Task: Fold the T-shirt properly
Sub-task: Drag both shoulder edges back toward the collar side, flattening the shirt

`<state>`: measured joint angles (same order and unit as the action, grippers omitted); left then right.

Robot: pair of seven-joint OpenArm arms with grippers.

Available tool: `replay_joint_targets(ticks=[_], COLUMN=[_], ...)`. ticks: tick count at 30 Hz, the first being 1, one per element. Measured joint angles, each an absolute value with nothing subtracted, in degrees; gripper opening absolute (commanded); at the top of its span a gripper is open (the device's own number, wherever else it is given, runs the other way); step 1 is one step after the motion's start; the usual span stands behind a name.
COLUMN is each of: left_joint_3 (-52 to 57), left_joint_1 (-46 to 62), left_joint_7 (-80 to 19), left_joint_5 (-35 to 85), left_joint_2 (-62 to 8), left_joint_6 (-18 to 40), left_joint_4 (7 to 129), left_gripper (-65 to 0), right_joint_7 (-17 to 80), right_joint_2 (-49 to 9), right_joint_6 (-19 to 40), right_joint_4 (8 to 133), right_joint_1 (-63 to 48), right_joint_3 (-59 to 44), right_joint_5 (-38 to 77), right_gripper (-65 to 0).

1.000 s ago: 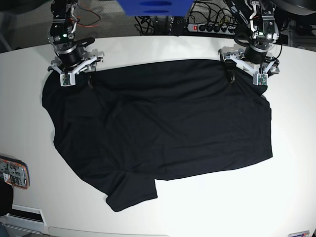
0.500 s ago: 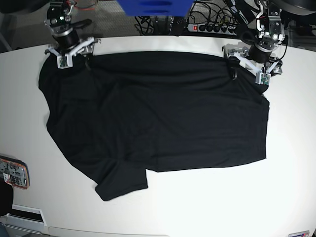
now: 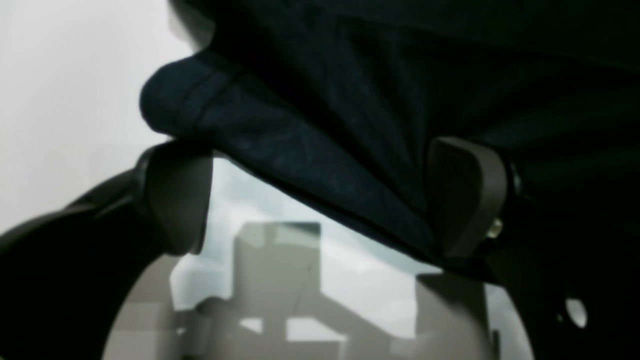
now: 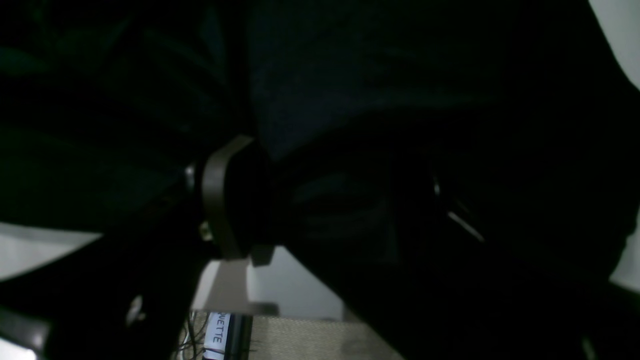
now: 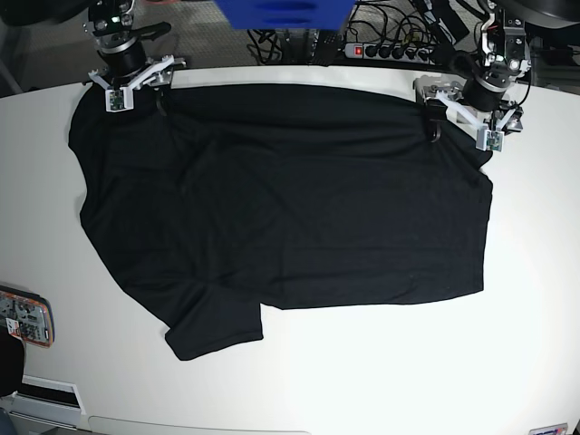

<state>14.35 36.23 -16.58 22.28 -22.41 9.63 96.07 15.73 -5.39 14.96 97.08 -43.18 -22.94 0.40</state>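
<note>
The black T-shirt (image 5: 290, 199) lies spread flat on the white table (image 5: 390, 372), one short sleeve (image 5: 213, 326) pointing to the near side. My left gripper (image 5: 459, 127) stands on the shirt's far right corner. In the left wrist view its fingers (image 3: 175, 200) are wide apart, and the shirt's hem (image 3: 310, 130) runs across them. My right gripper (image 5: 136, 91) stands on the far left corner. In the dark right wrist view one pad (image 4: 220, 195) shows with the T-shirt (image 4: 375, 75) cloth lying across the gap. Neither pair of jaws pinches the cloth.
The table's far edge (image 5: 299, 71) runs right behind both grippers. Beyond it lie a power strip (image 5: 385, 50) with cables and a blue object (image 5: 281, 11). An orange-edged device (image 5: 23, 317) and a white box (image 5: 45, 394) sit at the near left.
Both grippers have slid toward the table's far edge. The shirt has been dragged along with them, and its near sleeve has shifted away from the front and to the left.
</note>
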Motion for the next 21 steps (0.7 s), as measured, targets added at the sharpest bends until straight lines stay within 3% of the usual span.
replay_joint_targets(ticks=[21], left_joint_3=[13.54], left_joint_1=[39.33], left_joint_7=[-17.32], left_joint_5=[21.96], left_joint_2=[-22.26], left_joint_6=[8.88], left_joint_4=[99.07], left_gripper=[0.0], right_joint_7=[20.12], right_joint_2=[-4.8], right_joint_6=[14.57], right_joint_4=[101.6], right_joint_1=[-45.91], right_joint_3=[-22.28], right_joint_5=[-1.3], right_gripper=[-24.9])
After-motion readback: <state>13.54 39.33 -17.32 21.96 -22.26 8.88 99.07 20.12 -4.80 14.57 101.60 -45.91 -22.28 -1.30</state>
